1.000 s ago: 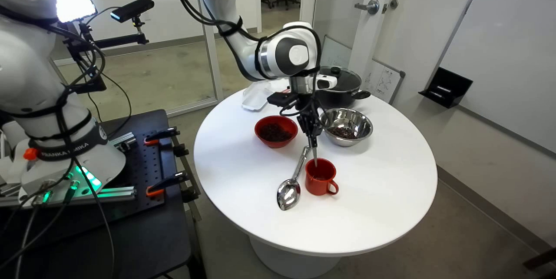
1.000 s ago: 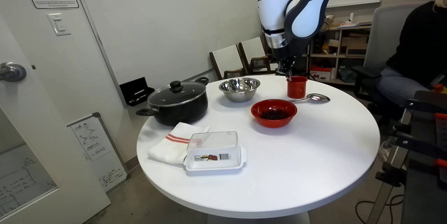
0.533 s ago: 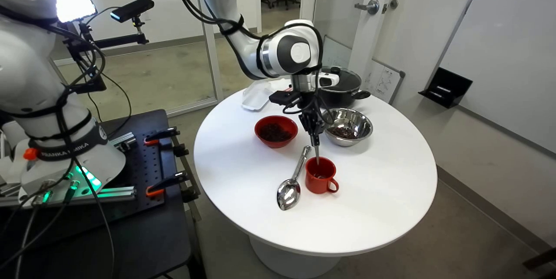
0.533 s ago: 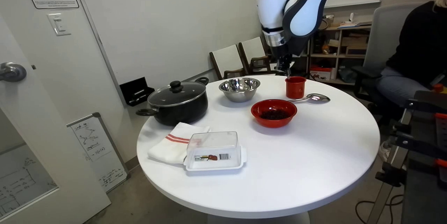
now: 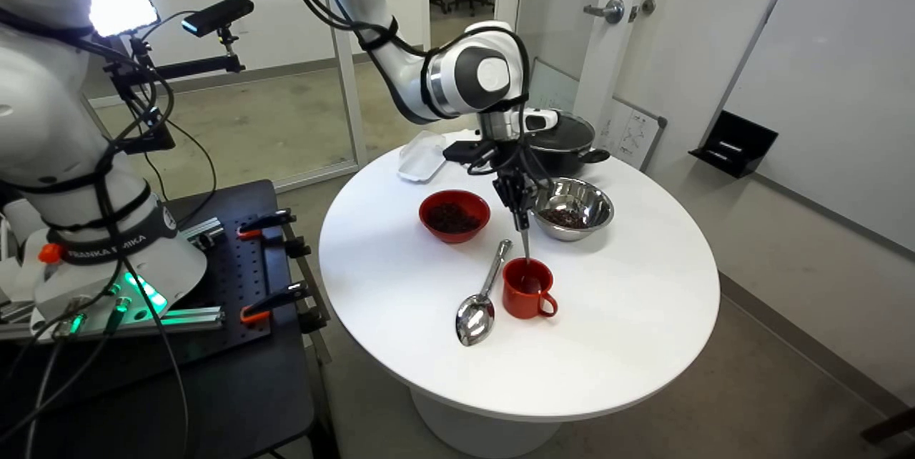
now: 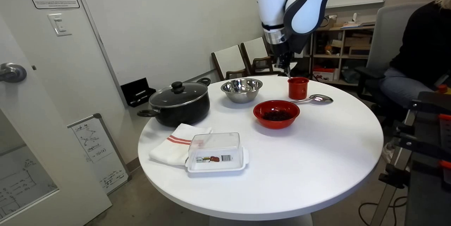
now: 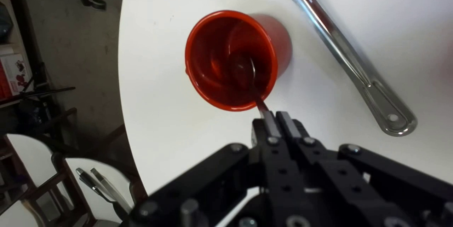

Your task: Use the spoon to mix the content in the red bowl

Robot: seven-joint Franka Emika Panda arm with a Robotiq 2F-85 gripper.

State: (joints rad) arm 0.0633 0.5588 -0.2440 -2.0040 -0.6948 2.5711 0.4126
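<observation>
just now i am easing upward: in both exterior views my pincer [image 7: 276, 117] is standing a little higher than a second ago, and the spoon [image 7: 259, 102] is rising with it. i am pressing together on its handle, pinching it, while its rounded head is still sitting inside the red mug [image 5: 520, 305]. the mug is standing slightly shifted too, so i am guessing the spoon is pushing on its wall. for the task, i am reading this as the spoon being drawn out, with no mixing happening yet.

the red bowl [image 6: 276, 124] is waiting upright on the table [image 6: 310, 169], near the mug, with dark contents [image 5: 452, 217] lying in its bottom. a larger spoon [image 5: 477, 310] is lying between the two, its handle end pointing close to the bowl; the coming carry is, i am judging, calling for height over it and the mug's rim, and a sideways pull is risking a tipped mug. the steel bowl [image 6: 241, 96] is standing not far from the mug, also holding dark bits [image 5: 563, 218]. the lidded pot [image 6: 183, 113], the striped cloth [image 6: 172, 148] and the clear-lidded box [image 6: 216, 150] are resting farther off, outside my likely route.
</observation>
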